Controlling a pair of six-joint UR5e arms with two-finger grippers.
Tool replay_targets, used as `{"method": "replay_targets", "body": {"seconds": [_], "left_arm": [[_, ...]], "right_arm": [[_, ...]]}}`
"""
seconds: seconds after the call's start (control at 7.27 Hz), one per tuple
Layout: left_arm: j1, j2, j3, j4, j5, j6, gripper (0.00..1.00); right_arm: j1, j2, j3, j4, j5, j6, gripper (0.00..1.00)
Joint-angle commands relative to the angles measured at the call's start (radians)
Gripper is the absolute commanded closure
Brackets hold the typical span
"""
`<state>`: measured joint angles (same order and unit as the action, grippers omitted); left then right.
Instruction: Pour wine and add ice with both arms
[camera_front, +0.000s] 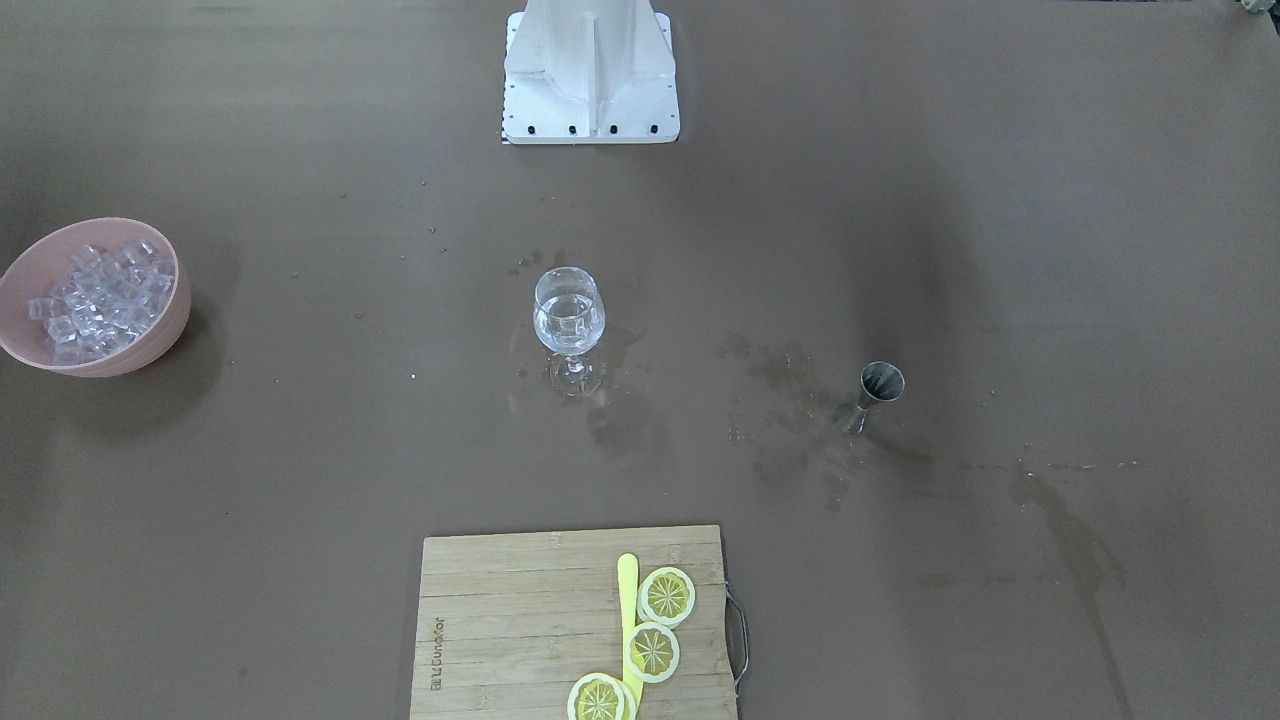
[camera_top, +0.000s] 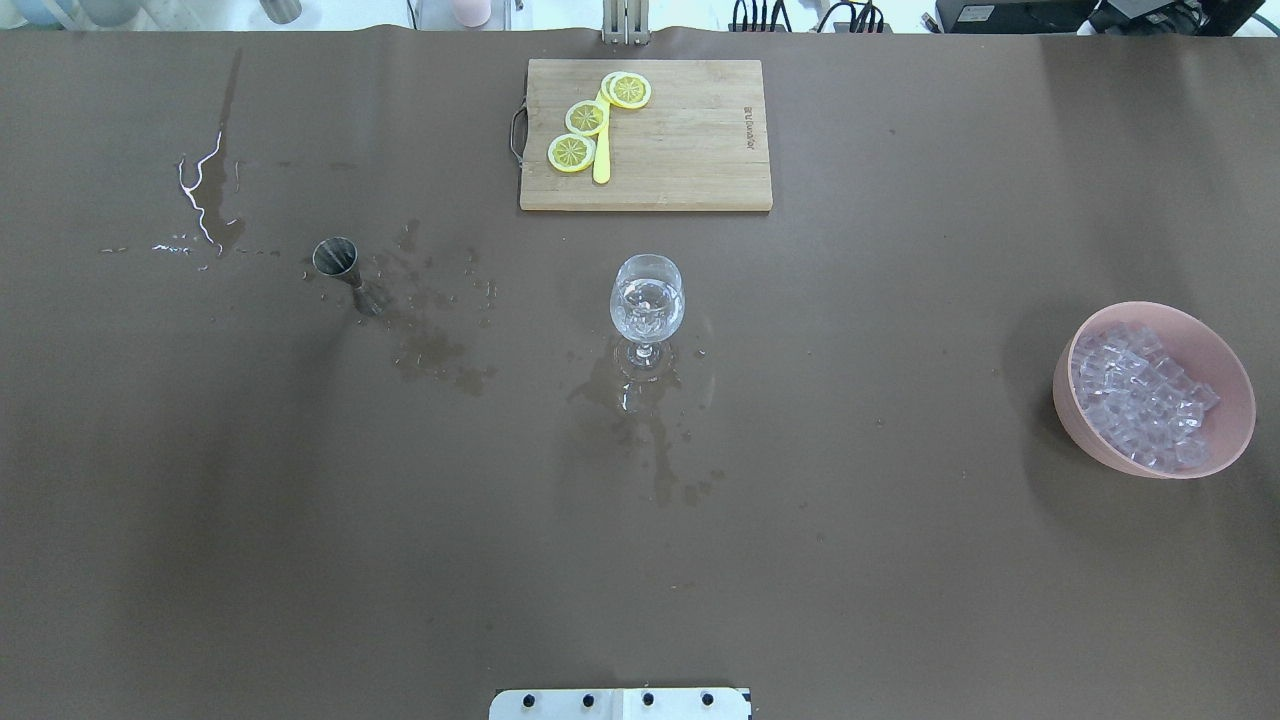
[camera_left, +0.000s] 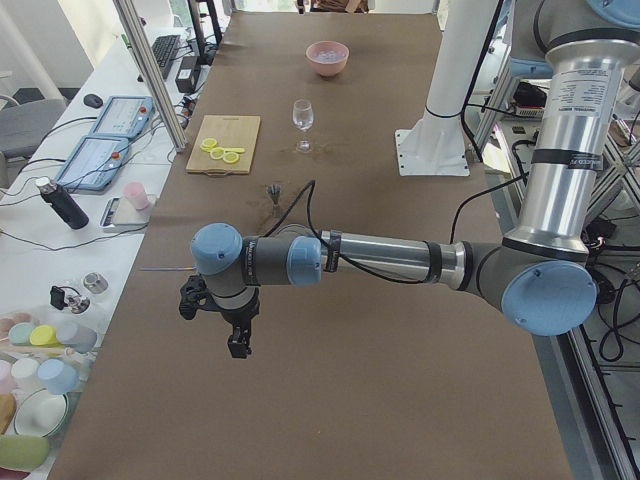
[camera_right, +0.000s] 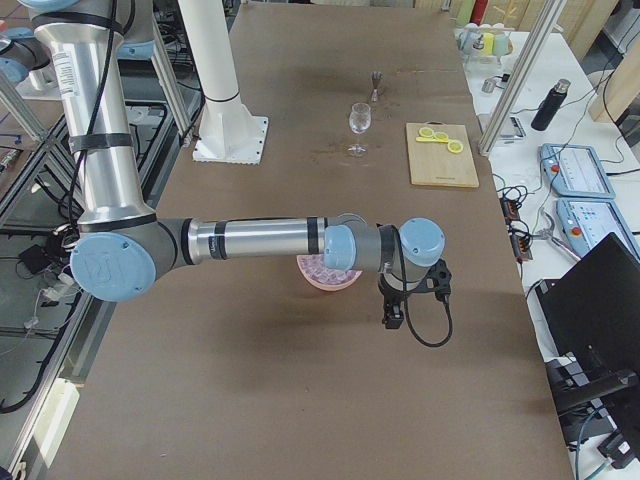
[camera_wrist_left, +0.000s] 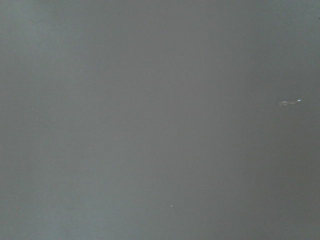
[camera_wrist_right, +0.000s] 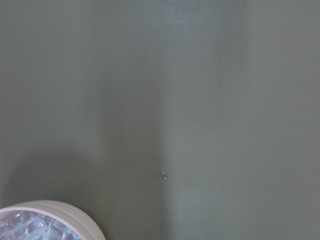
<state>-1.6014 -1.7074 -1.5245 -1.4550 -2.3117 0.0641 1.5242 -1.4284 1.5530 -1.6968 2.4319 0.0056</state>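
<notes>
A stemmed glass (camera_front: 569, 318) stands at the table's middle with clear wine and what looks like ice low in its bowl. The ice (camera_front: 98, 298) is heaped in a pink bowl (camera_front: 150, 352) on the robot's right side; its rim (camera_wrist_right: 55, 207) shows at the bottom left of the right wrist view. A steel jigger (camera_front: 879, 387) stands upright on the robot's left. My left gripper (camera_left: 236, 338) hangs over bare table near the left end, far from the jigger. My right gripper (camera_right: 393, 315) hangs just past the bowl (camera_right: 322, 272). I cannot tell whether either is open or shut.
A wooden cutting board (camera_front: 520, 620) with lemon slices (camera_front: 666, 596) and a yellow knife (camera_front: 627, 590) lies at the operators' edge. Dark wet stains (camera_front: 790, 375) spread between glass and jigger. The white base block (camera_front: 590, 80) stands at the robot's side.
</notes>
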Motion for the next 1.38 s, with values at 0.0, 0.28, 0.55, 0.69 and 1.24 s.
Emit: {"method": "replay_targets", "body": {"seconds": [0.0, 0.28, 0.55, 0.69, 1.24], "left_arm": [[0.0, 0.0, 0.003, -0.001, 0.001, 0.005, 0.02], [0.0, 0.0, 0.003, 0.001, 0.001, 0.005, 0.02], [0.0, 0.0, 0.001, 0.001, 0.001, 0.003, 0.02], [0.0, 0.0, 0.003, 0.001, 0.001, 0.005, 0.02], [0.0, 0.0, 0.003, 0.001, 0.003, 0.003, 0.02]], "right_arm": [[0.001, -0.009, 0.018, -0.012, -0.011, 0.024, 0.0], [0.01, -0.009, 0.021, -0.009, -0.063, 0.019, 0.0], [0.008, -0.007, 0.021, -0.011, -0.093, 0.019, 0.0], [0.008, -0.01, 0.019, -0.009, -0.093, 0.019, 0.0], [0.008, -0.01, 0.024, -0.007, -0.088, 0.019, 0.0]]}}
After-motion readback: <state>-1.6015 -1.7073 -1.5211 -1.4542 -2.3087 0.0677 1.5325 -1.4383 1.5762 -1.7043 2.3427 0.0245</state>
